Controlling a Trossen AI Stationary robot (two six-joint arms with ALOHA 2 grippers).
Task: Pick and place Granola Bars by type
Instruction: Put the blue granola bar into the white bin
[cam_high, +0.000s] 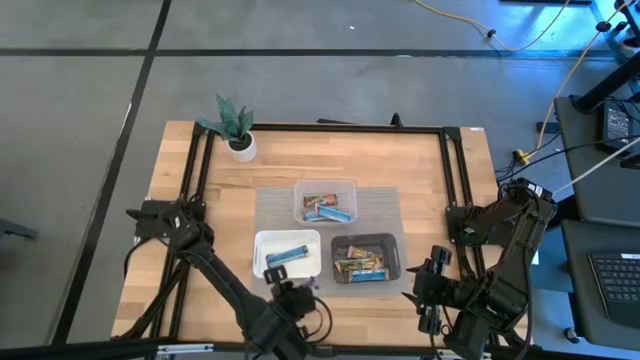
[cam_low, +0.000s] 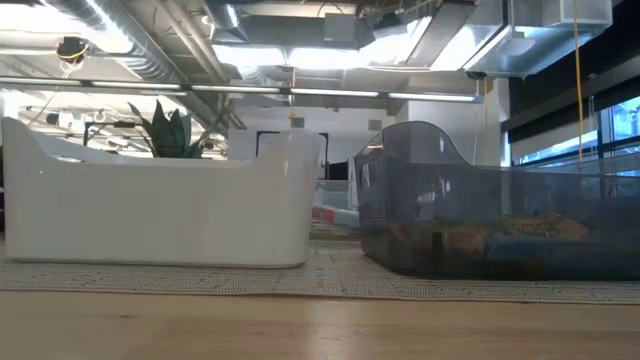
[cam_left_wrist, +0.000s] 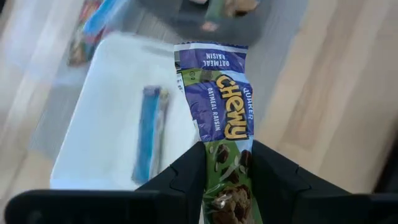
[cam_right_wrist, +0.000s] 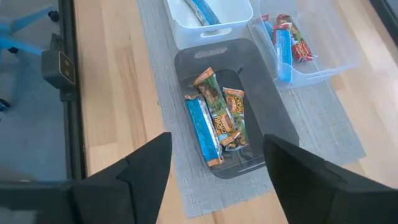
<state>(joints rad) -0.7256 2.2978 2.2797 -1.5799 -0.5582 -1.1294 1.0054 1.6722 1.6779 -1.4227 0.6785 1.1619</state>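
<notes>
The left gripper (cam_left_wrist: 227, 186) is clamped on a green-purple granola bar (cam_left_wrist: 221, 118), holding it just off the near edge of the white tray (cam_high: 262, 245). One blue bar (cam_high: 287, 256) lies inside that tray. To its right, the dark tray (cam_high: 392, 245) holds several mixed bars (cam_right_wrist: 214, 118), blue and brown-orange among them. Beyond both, the clear tray (cam_high: 350, 187) contains more bars (cam_high: 328, 208). All three trays sit on a grey mat (cam_high: 272, 200). The right gripper (cam_right_wrist: 214, 168) hangs with its jaws wide apart and nothing between them, near the table's right front corner. A potted plant (cam_high: 236, 128) stands at the far left.
</notes>
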